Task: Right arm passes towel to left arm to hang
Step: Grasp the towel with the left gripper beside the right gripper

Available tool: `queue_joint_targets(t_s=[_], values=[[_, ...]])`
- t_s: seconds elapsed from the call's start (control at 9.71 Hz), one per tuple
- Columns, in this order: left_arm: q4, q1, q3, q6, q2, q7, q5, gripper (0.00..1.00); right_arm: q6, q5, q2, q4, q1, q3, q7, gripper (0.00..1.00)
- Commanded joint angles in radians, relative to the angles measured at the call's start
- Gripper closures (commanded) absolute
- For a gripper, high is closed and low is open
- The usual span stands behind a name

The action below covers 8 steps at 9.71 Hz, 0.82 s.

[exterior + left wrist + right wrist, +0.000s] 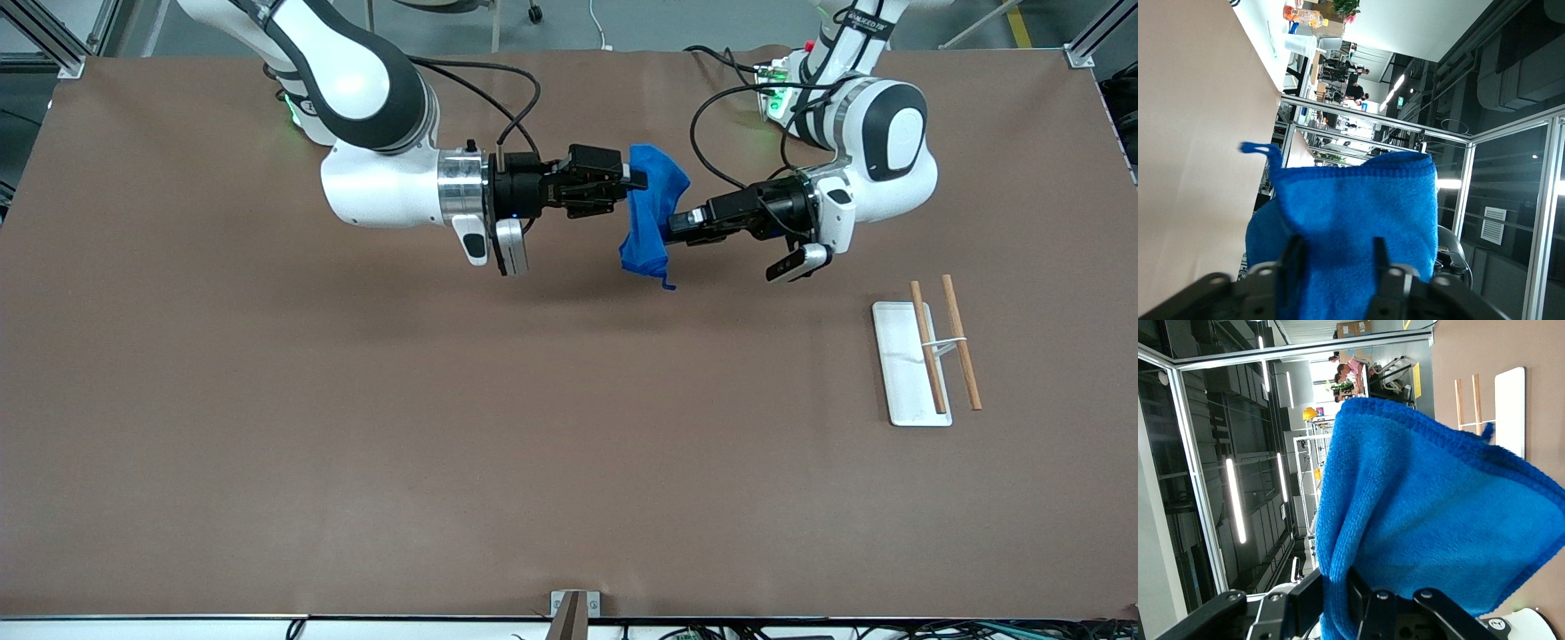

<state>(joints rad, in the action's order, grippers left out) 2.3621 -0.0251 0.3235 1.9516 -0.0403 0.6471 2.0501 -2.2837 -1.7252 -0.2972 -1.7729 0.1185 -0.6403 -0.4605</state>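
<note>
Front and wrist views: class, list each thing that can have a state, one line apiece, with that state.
towel: held in the air over the table, bunched, gripped by both grippers.
right gripper: shut on the towel's upper part.
left gripper: shut on the towel.
rack: standing bare toward the left arm's end, nothing hung.

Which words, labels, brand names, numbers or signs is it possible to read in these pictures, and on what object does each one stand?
None can be read with certainty.
Left arm: white lettering on a black band near its base, too small to read.
Green sign in the hall, left wrist view: too blurred.
Towel, held in the air by both the right gripper and the left gripper: no print visible.
Rack: no text.
</note>
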Motion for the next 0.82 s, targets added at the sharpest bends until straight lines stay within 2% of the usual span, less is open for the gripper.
queue_joint_targets(t_s=[0.0,0.1,0.41,0.51,0.62,0.72], values=[[0.023,0.004,0.009,0.041,-0.001,0.032,0.021,0.87,-0.007,-0.034,0.0,0.003,-0.005,-0.012,-0.021,1.0],[0.023,0.004,0.008,0.044,-0.003,0.031,0.021,0.98,-0.007,-0.034,0.0,0.003,-0.005,-0.012,-0.021,1.0],[0.019,0.005,0.002,0.044,-0.006,0.023,0.007,1.0,-0.005,-0.034,0.001,0.003,-0.011,-0.012,-0.012,1.0],[0.014,0.005,0.0,0.044,-0.006,0.019,-0.001,1.0,-0.007,-0.034,0.001,0.001,-0.014,-0.01,-0.003,0.92],[0.014,0.005,-0.001,0.044,-0.006,0.017,-0.027,1.0,-0.01,-0.021,0.006,-0.003,-0.017,-0.007,-0.001,0.01],[0.013,0.005,-0.003,0.044,-0.006,0.017,-0.056,1.0,-0.01,0.011,0.01,-0.019,-0.048,-0.004,0.0,0.0]])
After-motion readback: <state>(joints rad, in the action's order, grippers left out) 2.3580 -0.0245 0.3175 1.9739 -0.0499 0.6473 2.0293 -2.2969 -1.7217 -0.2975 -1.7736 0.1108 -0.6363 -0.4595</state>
